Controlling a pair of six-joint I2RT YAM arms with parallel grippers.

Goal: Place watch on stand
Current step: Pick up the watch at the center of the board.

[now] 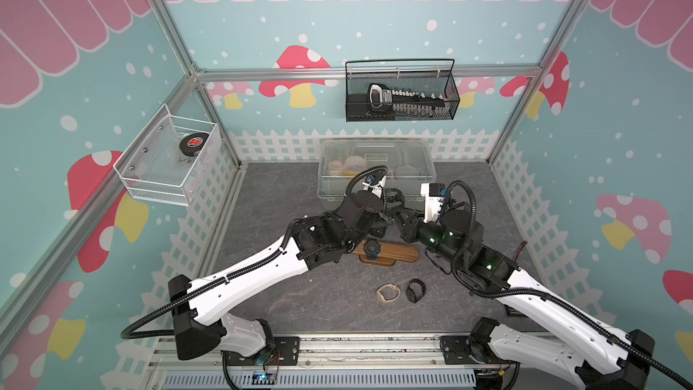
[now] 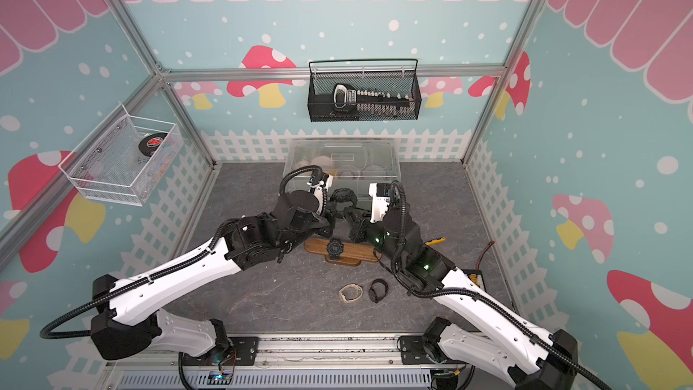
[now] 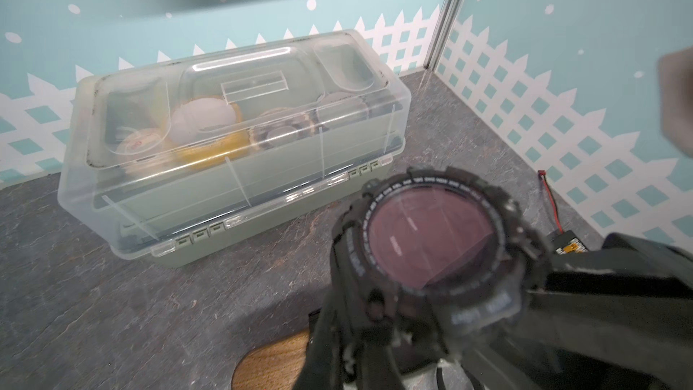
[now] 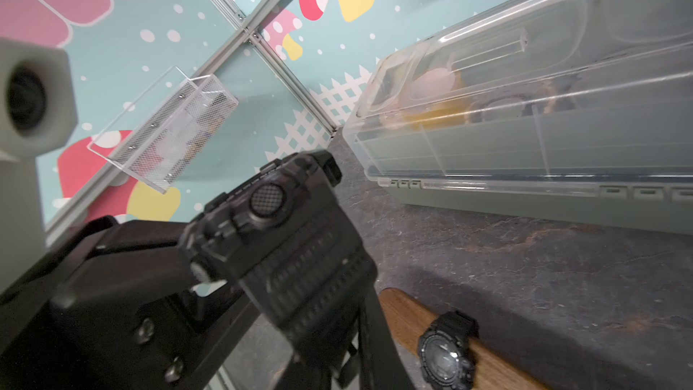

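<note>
A black watch hangs in the air above and behind the stand, between both arms. My left gripper is shut on it; the round face fills the left wrist view. My right gripper has the ribbed strap between its fingers, and how tightly is unclear. The wooden stand lies on the table below, with another black watch wrapped round its bar.
A beige watch and a black watch lie on the table in front of the stand. A clear lidded box stands just behind the grippers. A black mesh basket and a white one hang on the walls.
</note>
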